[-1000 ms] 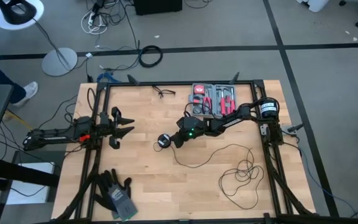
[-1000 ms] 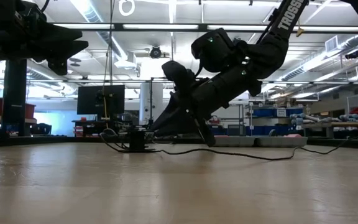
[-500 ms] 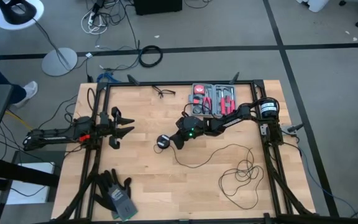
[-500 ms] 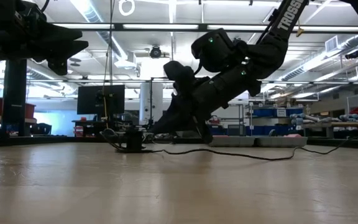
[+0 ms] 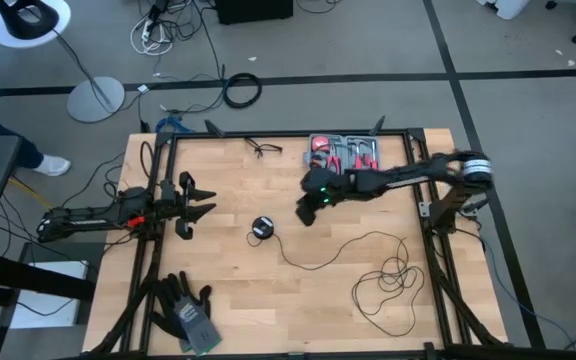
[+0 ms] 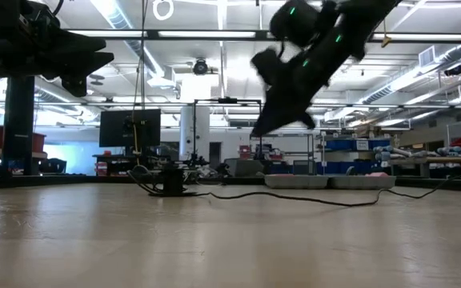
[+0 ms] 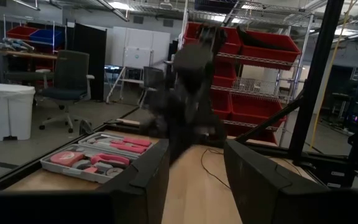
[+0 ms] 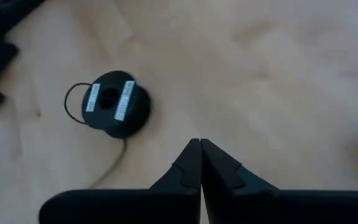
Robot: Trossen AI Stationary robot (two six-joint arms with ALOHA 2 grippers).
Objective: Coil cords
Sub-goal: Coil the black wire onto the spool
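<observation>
The cord is a thin black cable [image 5: 353,243] lying slack on the wooden table, with loose loops [image 5: 388,285] toward the near right. Its end is a round black puck [image 5: 261,227] that rests flat on the table; the right wrist view shows the puck [image 8: 110,110] with two pale labels. My right gripper [image 5: 305,214] hangs shut and empty above the table, to the right of the puck, its fingertips [image 8: 199,163] pressed together. My left gripper [image 5: 204,206] waits open at the table's left edge, with nothing between its fingers [image 7: 148,180].
A grey tool case [image 5: 343,158] with red-handled tools sits at the far edge, just behind my right arm. A small black wire item [image 5: 264,149] lies at the far edge. Dark gloves [image 5: 188,315] lie at the near left corner.
My right gripper stood over the puck with its fingers apart, then shut them. It has since risen well clear of the table and drawn back toward the right and far edges, tipping less steeply down. The puck and cable stay on the table.
</observation>
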